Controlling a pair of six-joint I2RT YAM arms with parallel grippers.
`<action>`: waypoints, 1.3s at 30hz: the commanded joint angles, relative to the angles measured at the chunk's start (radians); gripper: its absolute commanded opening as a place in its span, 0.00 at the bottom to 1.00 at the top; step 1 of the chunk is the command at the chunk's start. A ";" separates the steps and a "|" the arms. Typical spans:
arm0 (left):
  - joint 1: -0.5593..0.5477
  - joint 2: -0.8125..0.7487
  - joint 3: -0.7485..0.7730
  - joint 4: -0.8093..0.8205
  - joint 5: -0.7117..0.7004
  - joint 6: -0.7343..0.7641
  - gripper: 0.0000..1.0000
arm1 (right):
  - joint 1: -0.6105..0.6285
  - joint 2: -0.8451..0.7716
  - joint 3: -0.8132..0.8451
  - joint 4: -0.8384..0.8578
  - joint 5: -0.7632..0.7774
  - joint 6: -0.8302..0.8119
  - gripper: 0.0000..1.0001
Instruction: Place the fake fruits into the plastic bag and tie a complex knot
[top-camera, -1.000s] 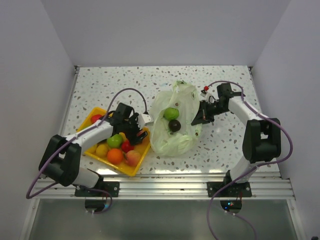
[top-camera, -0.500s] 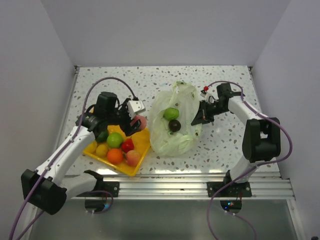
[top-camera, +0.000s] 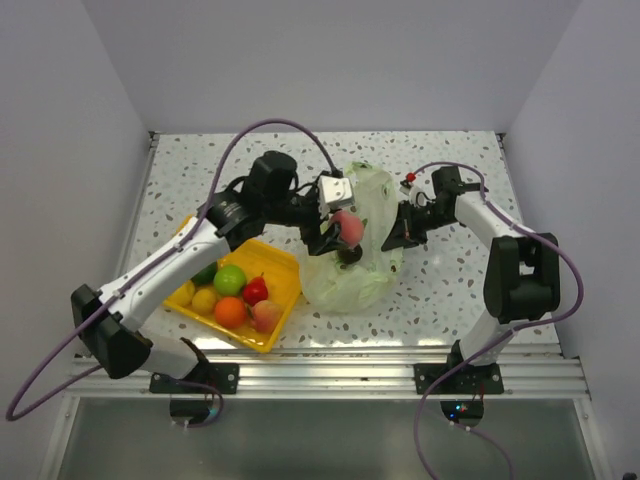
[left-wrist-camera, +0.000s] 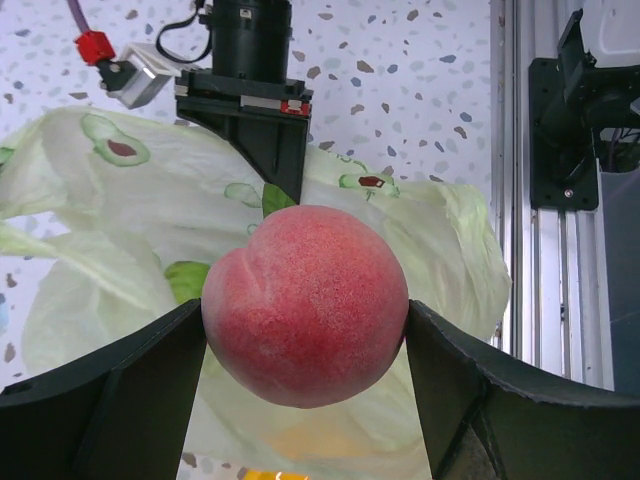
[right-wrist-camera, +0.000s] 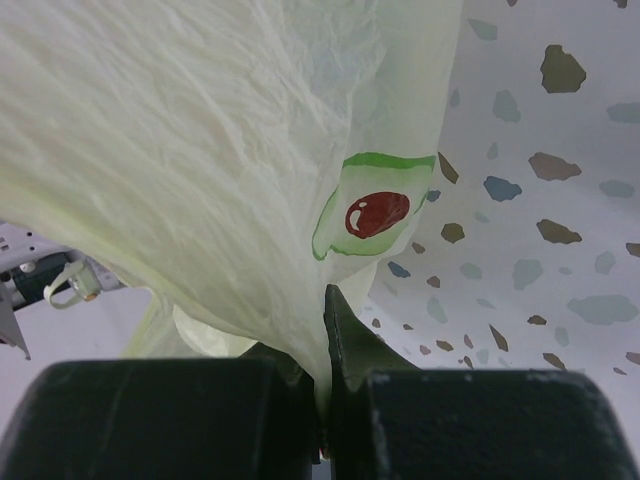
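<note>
**Top view.** My left pincer is clamped on a pink peach, one of the fake fruits. It hangs over the upper part of the plastic bag, which sits at the middle of the bench. My right pincer is closed on the bag's rim on the side facing the right edge of the bench. Two other fruits are already in the bag; the rest lie in the yellow tray toward the near left corner.

**Left wrist view.** The peach fills the gap between both fingers and touches each. The bag lies directly beyond it, in line with my approach. The right pincer stands at the bag's far side.

**Right wrist view.** The jaws are together on a fold of bag film.

**Judgement.** The release depends on the peach being over the opening and not over the rim. The mouth is largely hidden by my left pincer, so I cannot confirm this. The left arm should act while the right holds the rim.
</note>
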 joint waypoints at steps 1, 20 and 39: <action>-0.047 0.104 0.056 0.101 -0.048 -0.079 0.37 | 0.006 -0.005 0.034 -0.002 -0.008 -0.011 0.00; -0.067 0.367 0.142 0.173 -0.430 -0.105 0.82 | 0.016 0.012 0.045 0.005 -0.027 0.000 0.00; 0.362 -0.321 -0.238 0.020 -0.204 -0.137 0.99 | 0.016 -0.021 0.042 -0.001 -0.015 -0.006 0.00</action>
